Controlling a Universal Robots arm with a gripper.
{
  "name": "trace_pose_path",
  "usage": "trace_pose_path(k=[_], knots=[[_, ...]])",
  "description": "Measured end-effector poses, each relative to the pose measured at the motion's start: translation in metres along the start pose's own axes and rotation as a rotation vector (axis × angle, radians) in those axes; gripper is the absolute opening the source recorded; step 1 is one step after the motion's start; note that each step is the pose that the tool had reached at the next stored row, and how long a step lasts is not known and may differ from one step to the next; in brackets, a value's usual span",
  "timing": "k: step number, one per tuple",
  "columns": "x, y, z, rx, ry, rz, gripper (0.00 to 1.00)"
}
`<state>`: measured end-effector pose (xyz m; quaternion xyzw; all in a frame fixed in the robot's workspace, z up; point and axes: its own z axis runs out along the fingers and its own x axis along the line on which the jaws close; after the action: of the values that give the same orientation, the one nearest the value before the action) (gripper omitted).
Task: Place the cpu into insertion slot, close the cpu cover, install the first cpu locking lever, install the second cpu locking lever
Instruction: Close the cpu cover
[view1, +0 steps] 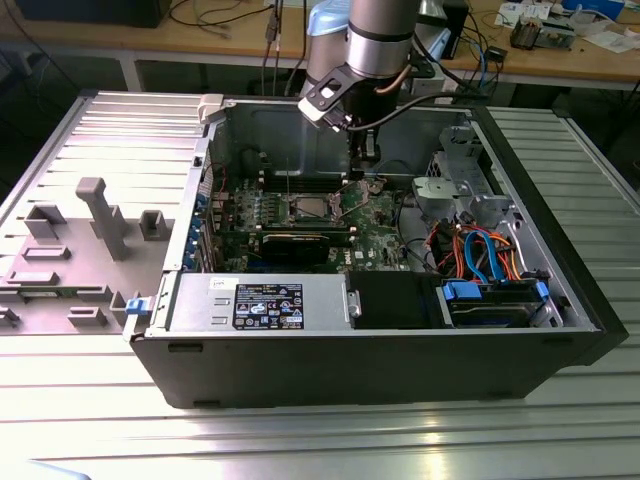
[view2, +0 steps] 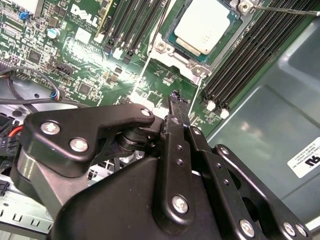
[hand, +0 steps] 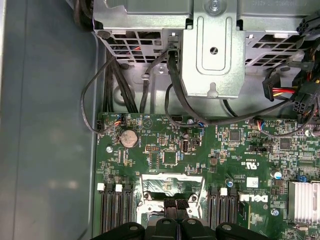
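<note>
With cpu (view2: 202, 24) in insertion slot (view2: 165, 47) and cpu cover (hand: 172, 184) raised, gripper (view2: 175, 97) hovers nearby, fingers together, empty; closure likely needs downward pressure.

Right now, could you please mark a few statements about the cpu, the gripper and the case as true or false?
1. The cpu sits in the insertion slot. True.
2. The gripper holds the cpu. False: the cpu lies in the slot, apart from the gripper.
3. The arm reaches into the open computer case. True.
4. Memory slots lie on one side of the insertion slot only. False: in both wrist views they flank it on both sides.
</note>
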<state>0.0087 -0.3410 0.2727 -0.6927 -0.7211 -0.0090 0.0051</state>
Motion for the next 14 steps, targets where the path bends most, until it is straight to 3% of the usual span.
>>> trace_pose_path(k=[7,14], knots=[[-0.0001,0.0025,0.0000,0.0000,0.0000,-0.001,0.11],[-0.0003,0.0106,0.0001,0.0001,0.0000,-0.003,0.11]])
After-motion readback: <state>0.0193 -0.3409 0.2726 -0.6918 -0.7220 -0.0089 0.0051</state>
